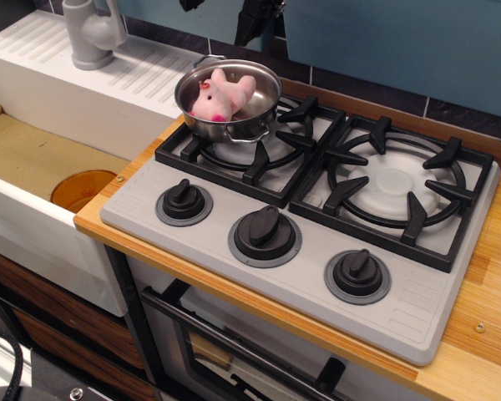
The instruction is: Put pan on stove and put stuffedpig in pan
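Observation:
The shiny steel pan (255, 113) sits on the back-left burner of the grey stove (192, 238), slightly off the grate toward the left. The pale-pink stuffedpig (219, 96) lies inside the pan, its snout pointing to the front left. My gripper (224, 12) is at the top edge of the view, straight above the pan. Only its two dark fingertips (250, 23) show. They stand apart with nothing between them.
A white sink (33, 167) with a grey tap (88, 35) and an orange bowl (82, 188) lies left of the stove. Three black knobs (265, 232) line the stove's front. The right burner (394, 182) is bare. A wooden counter edge (484, 317) runs on the right.

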You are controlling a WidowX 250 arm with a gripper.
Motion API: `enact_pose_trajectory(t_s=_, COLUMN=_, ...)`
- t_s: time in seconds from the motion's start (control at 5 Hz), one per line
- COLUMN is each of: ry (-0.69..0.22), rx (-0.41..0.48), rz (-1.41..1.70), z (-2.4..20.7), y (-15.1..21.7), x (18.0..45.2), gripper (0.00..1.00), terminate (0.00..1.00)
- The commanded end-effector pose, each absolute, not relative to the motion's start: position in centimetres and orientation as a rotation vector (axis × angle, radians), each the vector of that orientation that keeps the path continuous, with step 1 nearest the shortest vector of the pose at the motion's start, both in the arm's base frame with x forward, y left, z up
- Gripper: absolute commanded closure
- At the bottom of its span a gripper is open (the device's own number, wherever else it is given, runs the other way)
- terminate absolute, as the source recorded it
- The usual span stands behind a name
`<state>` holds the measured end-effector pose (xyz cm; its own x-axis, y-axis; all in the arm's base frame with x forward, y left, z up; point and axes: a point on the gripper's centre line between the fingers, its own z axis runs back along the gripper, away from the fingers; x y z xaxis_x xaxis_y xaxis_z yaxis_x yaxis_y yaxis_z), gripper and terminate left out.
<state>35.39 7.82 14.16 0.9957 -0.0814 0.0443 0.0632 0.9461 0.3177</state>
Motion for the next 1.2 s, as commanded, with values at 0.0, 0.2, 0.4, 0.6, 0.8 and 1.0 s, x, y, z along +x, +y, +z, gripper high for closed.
enact_pose_trajectory(t_s=0.0, ry=-0.11, rx=0.302, rz=-0.06, z=16.0, y=7.1, x=36.8, gripper=0.0, terminate=0.0)
enact_pose_trajectory(t_s=0.2, ry=-0.104, rx=0.082, rz=-0.03, z=16.6, y=6.1, x=36.5, gripper=0.0, terminate=0.0)
enact_pose_trajectory(t_s=0.4, ry=-0.122, rx=0.038, rz=-0.02, z=16.6, y=5.0, x=36.3, gripper=0.0, terminate=0.0)
enact_pose_trajectory(t_s=0.6, ry=-0.135, rx=0.034, rz=-0.01, z=16.6, y=4.0, x=36.2, gripper=0.0, terminate=0.0)
enact_pose_trajectory(t_s=0.8, ry=-0.161, rx=0.071, rz=-0.006, z=16.6, y=3.3, x=35.9, gripper=0.0, terminate=0.0)
enact_pose_trajectory(t_s=1.0, ry=-0.171, rx=0.078, rz=-0.001, z=16.5, y=2.4, x=35.8, gripper=0.0, terminate=0.0)
